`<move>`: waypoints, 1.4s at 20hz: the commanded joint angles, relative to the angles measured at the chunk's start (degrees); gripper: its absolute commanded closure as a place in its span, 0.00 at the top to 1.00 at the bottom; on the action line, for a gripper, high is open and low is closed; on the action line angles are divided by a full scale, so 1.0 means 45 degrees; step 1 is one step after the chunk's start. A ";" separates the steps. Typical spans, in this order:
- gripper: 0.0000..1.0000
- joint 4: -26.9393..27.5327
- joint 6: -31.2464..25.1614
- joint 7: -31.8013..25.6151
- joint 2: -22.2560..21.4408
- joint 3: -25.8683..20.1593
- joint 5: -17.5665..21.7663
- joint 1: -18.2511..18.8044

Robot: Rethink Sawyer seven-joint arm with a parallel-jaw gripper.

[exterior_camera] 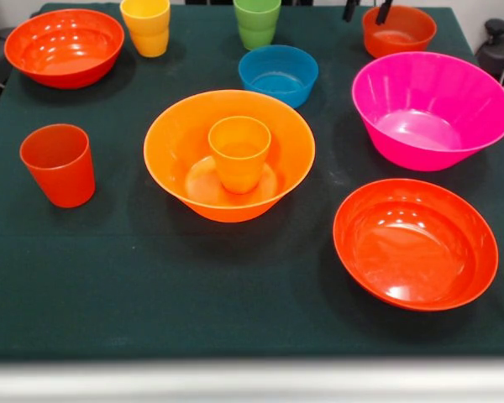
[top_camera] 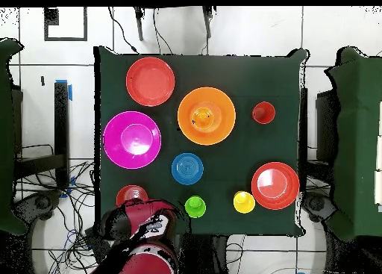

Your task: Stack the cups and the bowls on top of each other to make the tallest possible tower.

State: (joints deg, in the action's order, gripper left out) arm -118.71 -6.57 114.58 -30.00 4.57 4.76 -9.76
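Observation:
An orange cup (exterior_camera: 239, 153) stands upright inside the large orange bowl (exterior_camera: 172, 143) at the table's middle, a two-piece tower. Loose around it are a red-orange cup (exterior_camera: 58, 164), a yellow cup (exterior_camera: 146, 25), a green cup (exterior_camera: 257, 21), a small blue bowl (exterior_camera: 278, 74), a magenta bowl (exterior_camera: 432, 109) and two wide red-orange bowls (exterior_camera: 415, 243) (exterior_camera: 65, 46). My gripper (exterior_camera: 367, 10) shows only as two black fingertips at the top edge, open and empty, just above the left rim of the small red-orange bowl (exterior_camera: 398, 31).
In the overhead view the red arm (top_camera: 145, 237) reaches over the table's bottom-left corner beside the small red-orange bowl (top_camera: 128, 192). The dark green cloth (exterior_camera: 109, 277) covers the table. Cables lie on the floor around it.

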 commanded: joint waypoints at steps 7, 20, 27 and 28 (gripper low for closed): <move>1.00 0.1536 0.1351 0.2024 0.1354 -0.1106 -0.0616 -0.0277; 0.00 0.1503 0.1328 0.2061 0.1521 -0.1020 -0.0741 -0.0303; 0.00 0.1512 0.1212 0.1991 0.1489 -0.1072 -0.0803 -0.0277; 0.00 0.1547 0.1253 0.1978 0.1482 -0.1015 -0.0790 -0.0313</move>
State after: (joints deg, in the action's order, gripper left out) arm -116.91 -2.74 114.73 -26.15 4.56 3.95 -10.80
